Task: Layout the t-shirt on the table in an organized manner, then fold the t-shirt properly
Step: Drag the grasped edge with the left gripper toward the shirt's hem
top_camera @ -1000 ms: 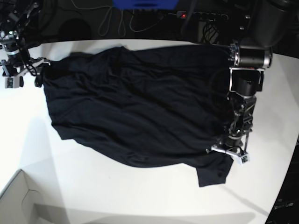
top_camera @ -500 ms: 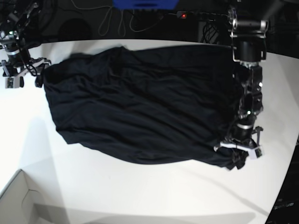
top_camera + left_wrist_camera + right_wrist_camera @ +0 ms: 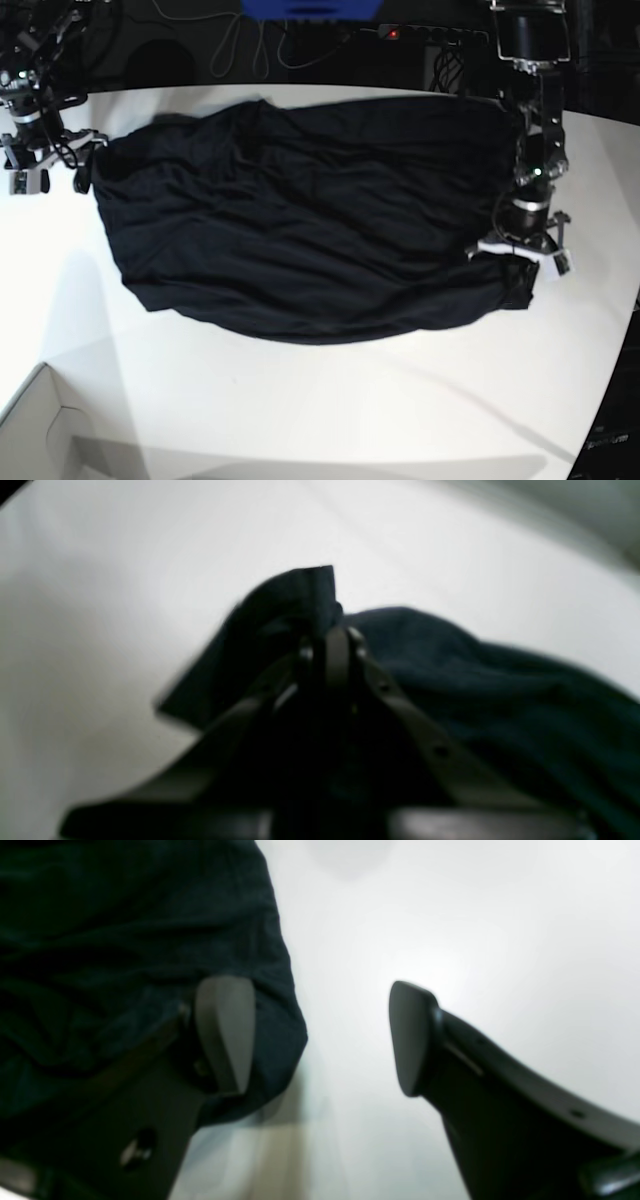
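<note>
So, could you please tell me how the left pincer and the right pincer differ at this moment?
The left pincer is shut, pinching a fold of the shirt; the right pincer stands wide open and holds nothing. The left pincer lifts its bit of cloth off the table; the right pincer has one finger over the shirt's edge and the other over bare table. Both sit at the shirt's edges, on opposite sides.

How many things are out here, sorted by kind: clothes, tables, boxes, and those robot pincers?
Clothes: 1, the black t-shirt
Tables: 1, the white table
Boxes: 1, the white box corner
Pincers: 2, left pincer and right pincer
Total: 5
</note>
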`<state>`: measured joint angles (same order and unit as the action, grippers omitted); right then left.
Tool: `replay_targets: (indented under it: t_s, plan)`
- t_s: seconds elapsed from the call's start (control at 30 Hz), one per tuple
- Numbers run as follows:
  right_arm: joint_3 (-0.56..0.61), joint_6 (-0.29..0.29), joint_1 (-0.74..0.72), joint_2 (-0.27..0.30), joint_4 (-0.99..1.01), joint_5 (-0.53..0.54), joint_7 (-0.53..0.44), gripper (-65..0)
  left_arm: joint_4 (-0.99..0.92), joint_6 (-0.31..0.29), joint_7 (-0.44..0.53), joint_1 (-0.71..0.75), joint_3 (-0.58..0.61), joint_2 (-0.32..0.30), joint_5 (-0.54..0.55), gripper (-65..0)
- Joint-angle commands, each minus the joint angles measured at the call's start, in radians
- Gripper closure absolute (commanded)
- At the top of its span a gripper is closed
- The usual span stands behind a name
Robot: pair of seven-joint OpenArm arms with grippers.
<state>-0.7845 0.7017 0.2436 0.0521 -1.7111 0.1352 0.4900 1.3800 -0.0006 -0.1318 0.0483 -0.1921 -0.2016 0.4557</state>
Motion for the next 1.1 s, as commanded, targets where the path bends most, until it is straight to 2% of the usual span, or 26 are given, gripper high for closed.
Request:
replay_targets:
  t_s: [0.0, 0.27, 0.47, 0.57, 0.73, 0.83, 0.93, 1.07]
  plan:
    - [-0.003, -0.004, -0.003, 0.013, -0.020, 0.013, -0.024, -42.8, 0.016, -0.005, 0.025, -0.003, -0.002, -0.008, 0.001, -0.3]
    - [-0.003, -0.004, -0.005, 0.013, -0.023, 0.013, -0.024, -42.9, 0.052, -0.006, 0.025, 0.080, 0.004, -0.006, 0.002, -1.8]
    - [0.026, -0.004, -0.007, 0.013, -0.023, 0.013, -0.024, -42.8, 0.131, -0.006, 0.025, 0.146, 0.004, -0.014, 0.059, -20.9]
    - [0.026, -0.004, -0.007, 0.012, -0.023, 0.013, -0.024, -42.8, 0.170, -0.006, 0.025, 0.170, -0.017, -0.016, 0.088, -26.1]
    - [0.026, -0.004, -0.007, 0.012, -0.020, 0.013, -0.024, -42.7, 0.166, -0.006, 0.025, 0.158, -0.177, -0.016, 0.162, -27.1]
    - [0.026, -0.004, -0.007, 0.012, -0.020, 0.013, -0.024, -42.7, 0.086, -0.006, 0.025, 0.078, -0.244, -0.031, 0.186, -27.1]
    - [0.026, -0.004, -0.007, 0.012, -0.020, 0.013, -0.023, -42.7, -0.023, -0.006, 0.025, -0.006, -0.251, -0.074, 0.191, -27.1]
    - [0.026, -0.004, -0.007, 0.012, -0.020, 0.013, -0.023, -42.7, -0.198, -0.003, 0.025, -0.121, -0.197, -0.106, 0.180, -27.1]
